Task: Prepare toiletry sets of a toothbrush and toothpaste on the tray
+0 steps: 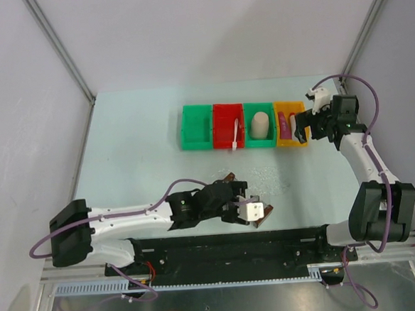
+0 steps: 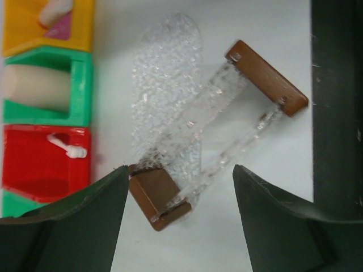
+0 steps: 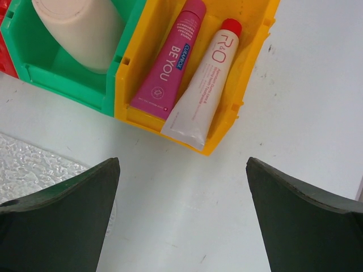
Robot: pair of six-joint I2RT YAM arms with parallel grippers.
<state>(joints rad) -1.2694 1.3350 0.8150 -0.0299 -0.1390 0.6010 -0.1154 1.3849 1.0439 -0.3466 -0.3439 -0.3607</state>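
The clear bumpy tray [image 2: 167, 85] lies on the table with a brown handle [image 2: 266, 76] at each short end. My left gripper [image 2: 180, 170] hovers over its nearer handle [image 2: 159, 192], open, with that handle right beside the left finger [image 2: 85, 215]. The white toothbrush [image 1: 234, 134] lies in the red bin [image 1: 227, 115]; its head [image 2: 68, 148] shows in the left wrist view. The magenta toothpaste [image 3: 170, 62] lies in the yellow bin [image 3: 249, 62]. My right gripper [image 3: 181, 164] hangs open and empty over the right edge of that bin, as seen from above [image 1: 306, 126].
A white tube with a red cap [image 3: 207, 85] lies beside the toothpaste. A beige cup [image 1: 260, 125] fills the green bin [image 3: 57, 79] next to it; another green bin [image 1: 195, 126] ends the row. The black base rail [image 2: 337, 113] runs close to the tray.
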